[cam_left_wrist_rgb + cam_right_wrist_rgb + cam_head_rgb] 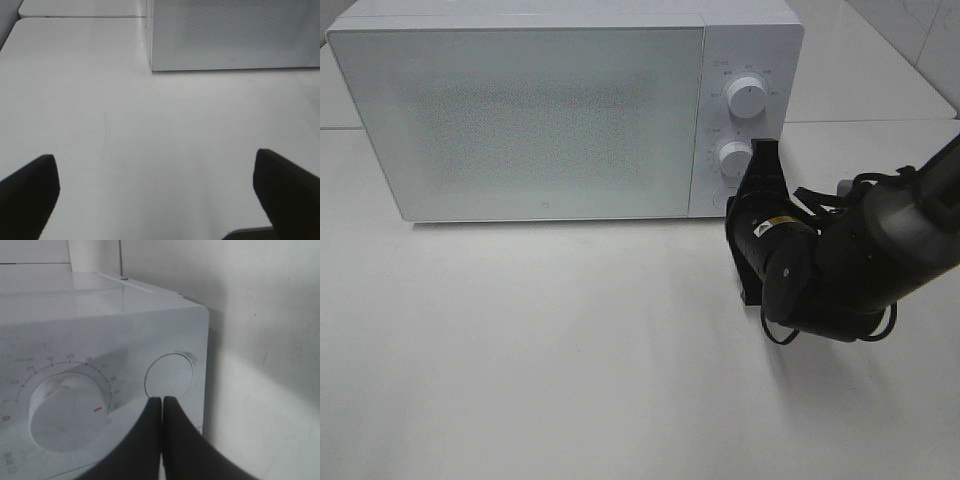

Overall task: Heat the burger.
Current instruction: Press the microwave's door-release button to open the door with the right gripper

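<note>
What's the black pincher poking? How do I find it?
Find the big white microwave. Beside its door are two raised knobs, with the button under them. The button is a flat, plain circle with no numbers around it, and the shut right gripper points at it.

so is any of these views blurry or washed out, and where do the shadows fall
Exterior high: bright, even, sharp; the arm casts a soft shadow on the table, the microwave door is frosted and shows nothing inside. Right wrist: dial numbers readable, the close shut jaws soft-edged, their shadow crossing the panel. Left wrist: pale, low-contrast table, open jaws plain black.
</note>
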